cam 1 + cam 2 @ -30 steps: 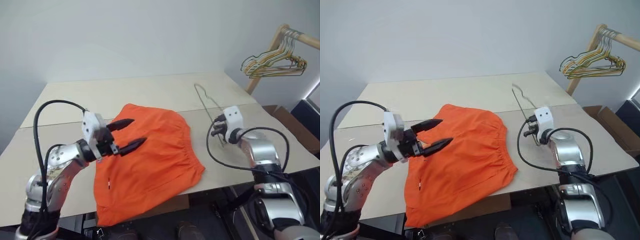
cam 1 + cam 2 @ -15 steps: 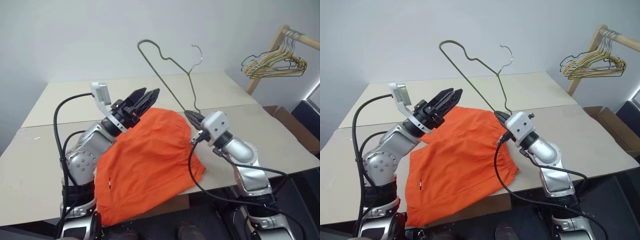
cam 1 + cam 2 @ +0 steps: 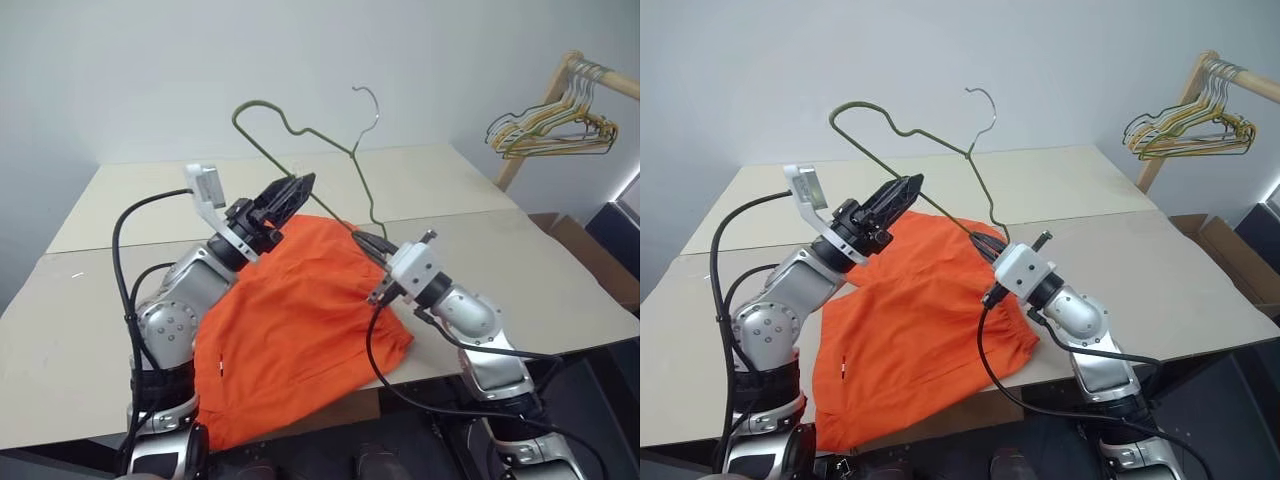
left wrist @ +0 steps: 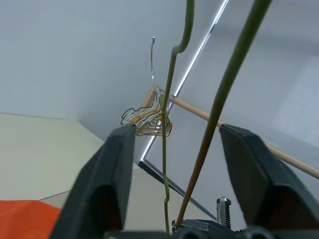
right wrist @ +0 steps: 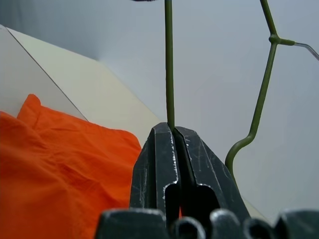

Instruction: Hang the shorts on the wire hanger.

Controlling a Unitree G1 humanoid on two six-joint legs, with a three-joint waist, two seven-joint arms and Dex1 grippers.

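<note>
1. Spanning most of the scene was one pale table (image 3: 520,270), made of two boards butted along a seam; we counted nothing else that size.
2. We saw one pair of shorts (image 3: 300,320), bright orange, lying spread on the near board, with one edge drooping over the table's front.
3. We counted one wire hanger (image 3: 300,135), olive-grey, held up in the air above the shorts, tilted, its hook (image 3: 370,100) uppermost.
4. We counted two grippers. Our right gripper (image 5: 173,130) was clamped tight on the hanger's bottom wire at one corner, just above the shorts' waistband.
5. Our left gripper (image 3: 290,193) stood raised beside the hanger's long wire; in its wrist view that wire (image 4: 219,104) ran between the two fingers (image 4: 112,174) with daylight on both sides, so the jaws were partly apart and gripped nothing we could see.
6. One wooden rack (image 3: 570,70) stood well apart at the far right, carrying one bunch of yellowish and green hangers (image 3: 550,130); we could not count them singly.
</note>
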